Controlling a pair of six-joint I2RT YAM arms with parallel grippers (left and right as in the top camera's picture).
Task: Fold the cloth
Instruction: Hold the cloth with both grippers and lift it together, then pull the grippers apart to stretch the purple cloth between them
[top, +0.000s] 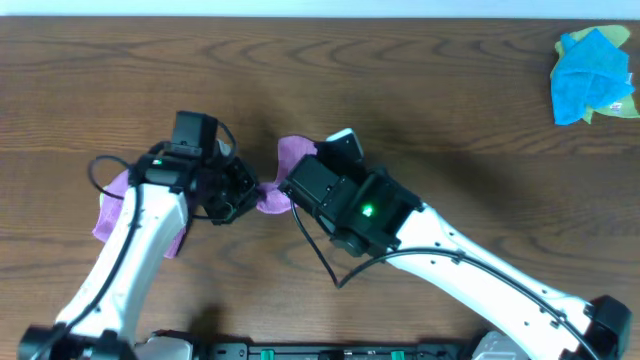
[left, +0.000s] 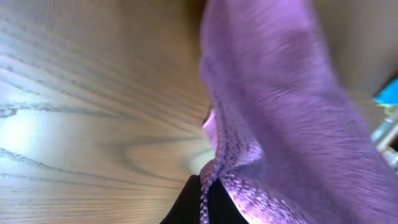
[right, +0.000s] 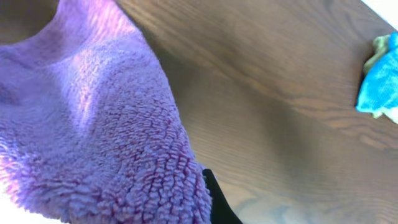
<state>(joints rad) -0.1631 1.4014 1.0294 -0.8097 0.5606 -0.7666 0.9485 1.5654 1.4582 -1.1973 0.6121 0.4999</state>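
- The cloth (top: 293, 154) is held up over the middle of the table (top: 450, 90), mostly hidden under both arms.
- The left gripper (top: 243, 195) pinches its hem; the right gripper (top: 288, 190) pinches another part.
- A blue cloth (top: 588, 75) sits well apart, at the far right corner.

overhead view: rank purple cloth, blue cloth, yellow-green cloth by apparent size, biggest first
1. purple cloth: widest span, though much of it is covered.
2. blue cloth: compact bunch.
3. yellow-green cloth: only slivers show beside the blue one, so its real size is unsure.
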